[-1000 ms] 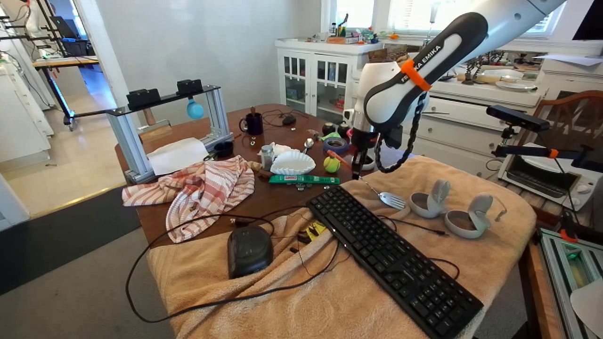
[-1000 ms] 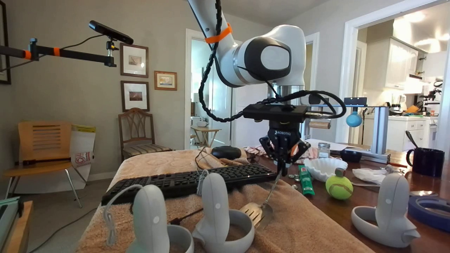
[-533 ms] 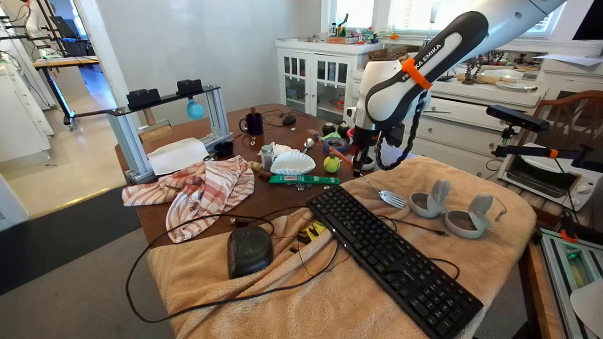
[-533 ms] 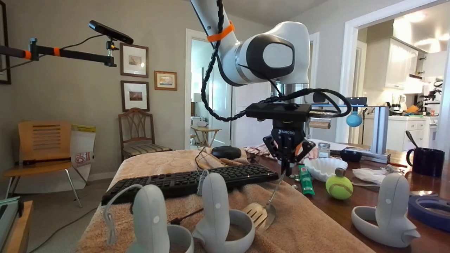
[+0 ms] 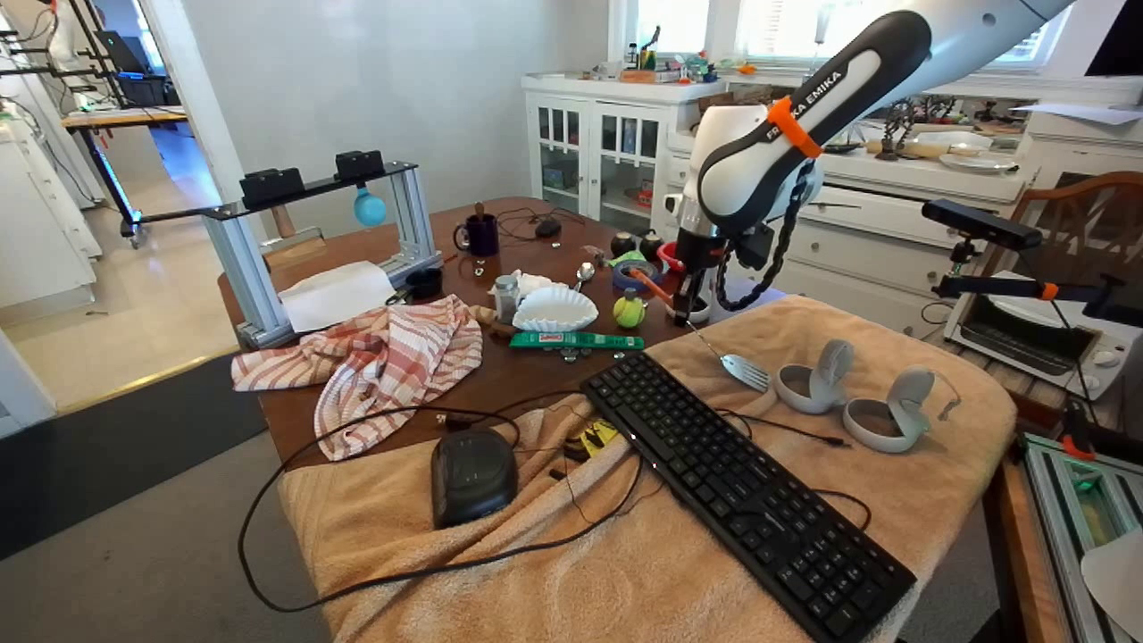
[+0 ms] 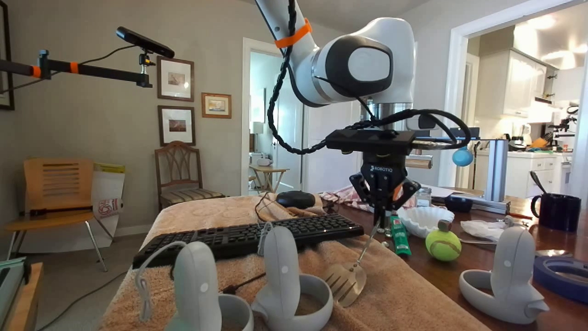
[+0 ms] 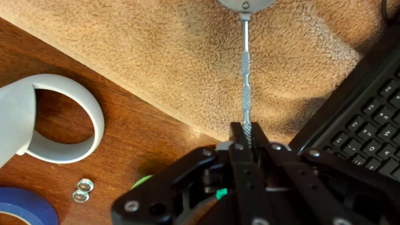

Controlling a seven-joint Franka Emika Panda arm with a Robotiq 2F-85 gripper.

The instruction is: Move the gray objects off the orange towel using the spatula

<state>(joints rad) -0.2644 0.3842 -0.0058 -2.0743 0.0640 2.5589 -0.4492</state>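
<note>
My gripper (image 7: 245, 129) is shut on the handle of the metal spatula (image 7: 246, 65), as the wrist view shows. The spatula's slotted blade (image 6: 357, 275) angles down over the orange towel (image 5: 571, 589), near the ring of a gray object (image 6: 281, 262). Whether the blade touches that ring or the cloth I cannot tell. Farther along the towel sits another gray object (image 5: 902, 438) with a thin gray strap. A third gray object (image 7: 93, 115) rests on the bare wood beside the towel, left in the wrist view.
A black keyboard (image 5: 750, 500) lies diagonally across the towel, with a dark oval case (image 5: 473, 478) and cables around. On the wood are a tennis ball (image 6: 443, 243), a green tube (image 6: 400, 236), a white scalloped dish (image 5: 558, 308), blue tape (image 6: 560, 278) and a checked cloth (image 5: 393, 348).
My gripper has moved right and slightly up in both exterior views, still holding the spatula. The blade has shifted right, a little away from the nearer gray object. The gray objects have not moved.
</note>
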